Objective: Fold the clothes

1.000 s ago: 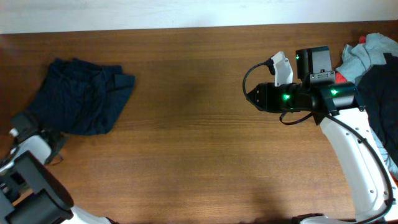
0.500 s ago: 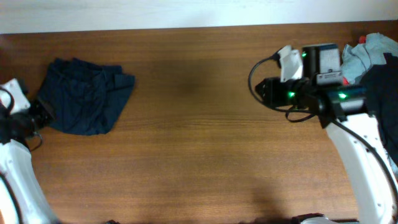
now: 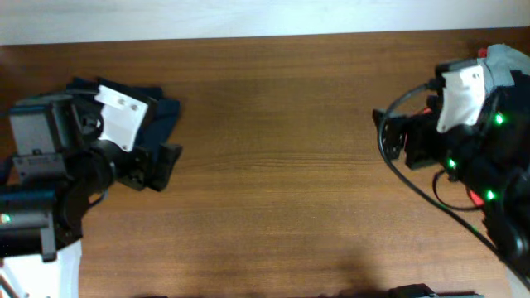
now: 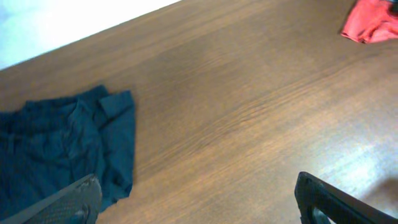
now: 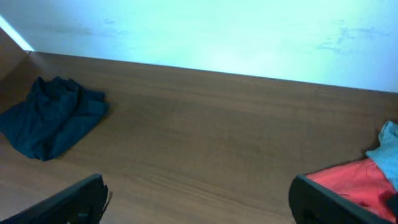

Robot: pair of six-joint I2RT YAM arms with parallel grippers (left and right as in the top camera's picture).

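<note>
The dark navy shorts (image 3: 166, 110) lie bunched at the table's far left, mostly hidden under my left arm in the overhead view. The left wrist view shows them in part, with bare wood to their right. My left gripper (image 3: 166, 164) (image 4: 199, 208) hangs open above the table, just right of the shorts, with nothing between its fingers. At the right, next to the pile of other clothes, my right gripper (image 3: 394, 141) (image 5: 199, 208) stands open and empty. From there the shorts (image 5: 50, 118) show far off to the left.
The pile sits at the table's right edge: a red piece (image 5: 354, 186) (image 4: 372, 22) and a light grey one (image 3: 505, 56) (image 5: 387, 146), largely covered by my right arm from above. A pale wall (image 5: 205, 31) runs behind the table's far edge.
Both grippers have opened wide, the left one from nearly shut. My left arm has swung in from the left edge over the shorts. My right arm has drawn back right toward the pile.
</note>
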